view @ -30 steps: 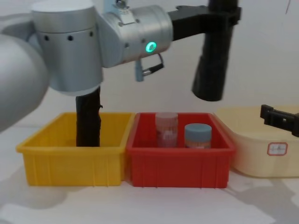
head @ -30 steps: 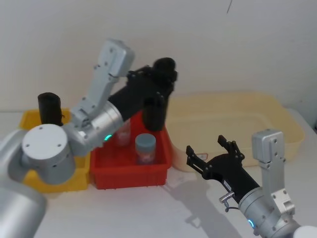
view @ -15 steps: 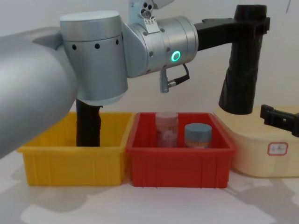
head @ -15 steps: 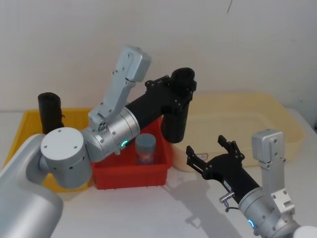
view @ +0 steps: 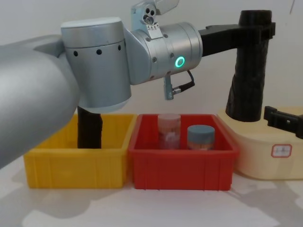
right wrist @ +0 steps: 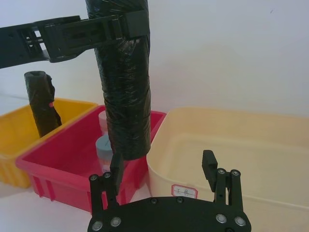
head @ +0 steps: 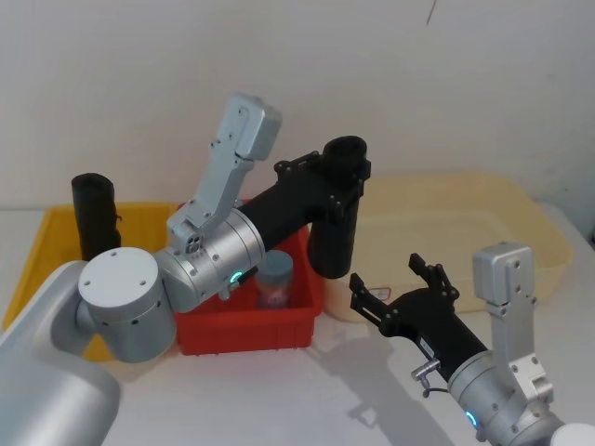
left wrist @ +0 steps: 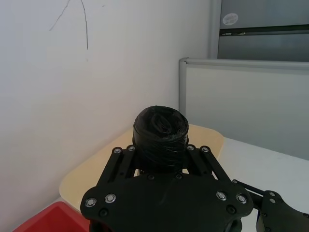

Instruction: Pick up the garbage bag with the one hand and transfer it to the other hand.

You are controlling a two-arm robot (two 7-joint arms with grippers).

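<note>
Head view puts the cream tub (head: pixel 521 200) widest, at 3 o'clock of the red bin (head: pixel 246 327). Over the seam between them the garbage bag (head: pixel 332 243) hangs upright and clear of both, so the pick-up looks done. Near its top end the left gripper (head: pixel 343 183) clamps it, leaving the lower length free. At about 5 o'clock of the bag sits the right gripper (head: pixel 389 276), near but apart, fingers spread wide and empty — the handover is left: it must close on the free length before the left lets go
</note>
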